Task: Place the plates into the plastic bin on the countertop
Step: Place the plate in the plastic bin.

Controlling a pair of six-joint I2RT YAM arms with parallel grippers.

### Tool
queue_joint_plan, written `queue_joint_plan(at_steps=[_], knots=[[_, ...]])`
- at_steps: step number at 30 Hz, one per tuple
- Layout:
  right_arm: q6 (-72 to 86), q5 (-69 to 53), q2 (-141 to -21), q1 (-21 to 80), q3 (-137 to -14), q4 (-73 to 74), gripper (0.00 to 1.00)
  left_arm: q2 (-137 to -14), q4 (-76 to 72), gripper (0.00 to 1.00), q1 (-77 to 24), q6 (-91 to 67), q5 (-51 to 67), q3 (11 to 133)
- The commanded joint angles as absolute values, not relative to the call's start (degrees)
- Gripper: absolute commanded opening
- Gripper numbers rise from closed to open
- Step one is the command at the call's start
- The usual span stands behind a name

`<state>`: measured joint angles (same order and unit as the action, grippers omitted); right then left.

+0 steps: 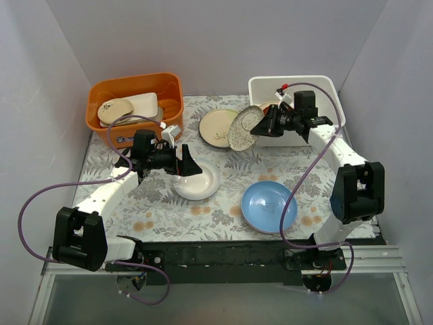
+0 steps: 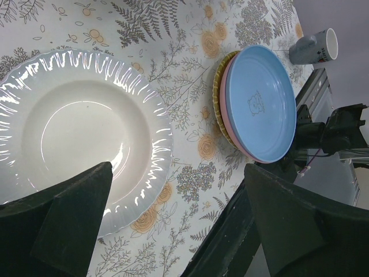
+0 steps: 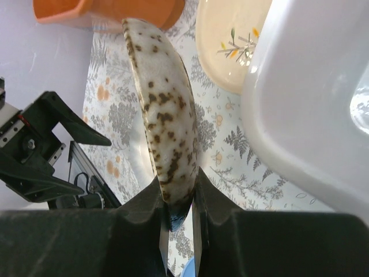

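We see R gripper point(image 3: 179, 199) clamped on a brown-speckled white plate point(image 3: 164, 109), on edge just beside the white bin point(image 3: 311, 104). L gripper point(image 2: 179, 190) wide open above fluted cream plate point(image 2: 86, 133) on worktop point(image 2: 190, 92). Mug point(image 2: 314, 47) print unreadable.

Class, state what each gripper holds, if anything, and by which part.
The right gripper pinches the speckled plate by its rim. The left gripper is open, holding nothing.
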<state>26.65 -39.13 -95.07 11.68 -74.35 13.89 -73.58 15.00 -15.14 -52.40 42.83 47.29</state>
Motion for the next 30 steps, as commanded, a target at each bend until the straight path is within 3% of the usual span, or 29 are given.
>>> queue_joint_plan(at_steps=[1, 30], knots=[[25.6, -42.3, -96.1, 9.1, -81.1, 13.7, 0.01, -71.4, 15.5, 0.98, -15.3, -51.7, 42.7, 48.3], [33.6, -45.6, -106.4, -3.7, -95.3, 9.3, 0.01, -71.6, 15.8, 0.98, -15.2, -51.6, 42.2, 48.4]])
